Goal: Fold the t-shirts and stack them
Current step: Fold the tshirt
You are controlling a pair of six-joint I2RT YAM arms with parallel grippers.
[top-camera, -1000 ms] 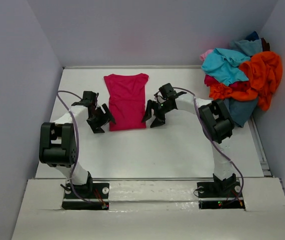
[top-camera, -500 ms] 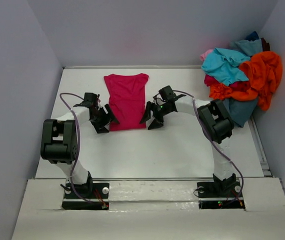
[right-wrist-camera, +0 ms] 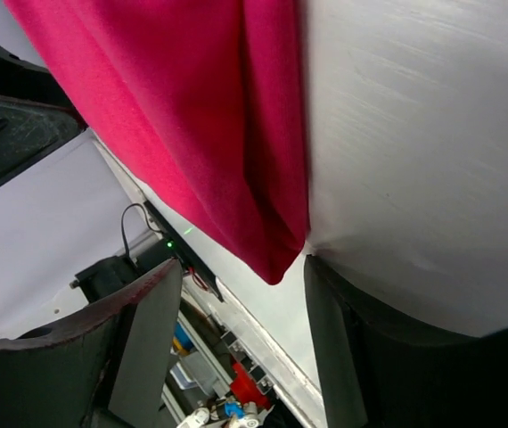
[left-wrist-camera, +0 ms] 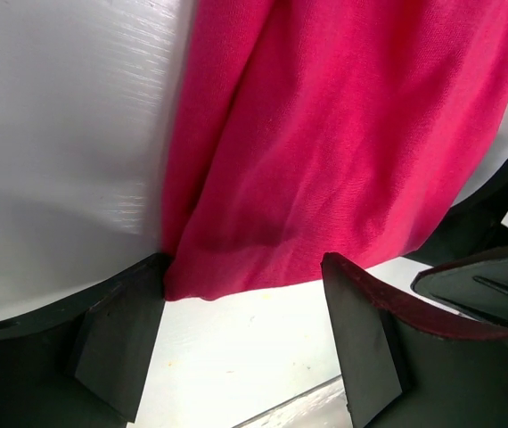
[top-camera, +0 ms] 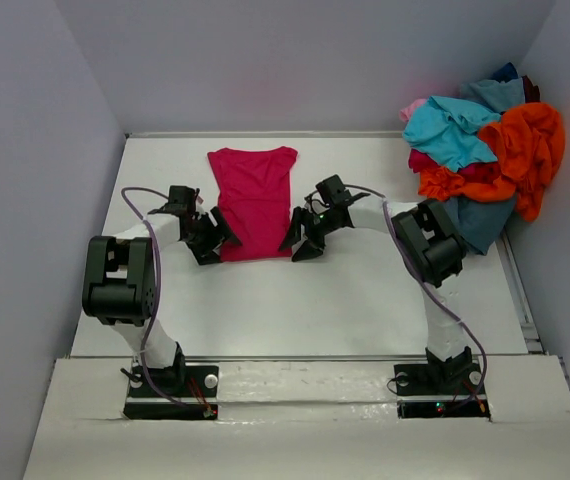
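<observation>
Looking down on a white matt desk [top-camera: 355,300], faintly streaked in the wrist views and boxed in by pale grey walls [top-camera: 25,150] on the left, back and right of the frame. Noting a white board [top-camera: 305,420] running along the bottom edge, carrying both black arm bases, with a small green light [top-camera: 436,407] glowing at the right-hand base.

Finding a crimson-magenta cloth short-sleeved t-shirt [top-camera: 255,200] lying flat in the upper middle of the desk, its long sides folded in, collar end toward the back wall and hem toward the bottom of the frame. Seeing a heap of crumpled cloth t-shirts [top-camera: 485,150] in orange, turquoise, pink and dark blue piling up at the upper right, against the right wall.

Keeping the left hand [top-camera: 208,240] low at the hem's left corner, released, jaws spread wide with the corner lying between them and one finger [left-wrist-camera: 120,330] just beside the cloth's edge. Keeping the right hand [top-camera: 300,240] low at the hem's right corner, likewise released, jaws standing apart on either side of the corner tip, not pinching it.

Comparing with a second ago: both hands having edged only slightly inward, already at the shirt's hem corners then; shirt and heap lying just as before.
</observation>
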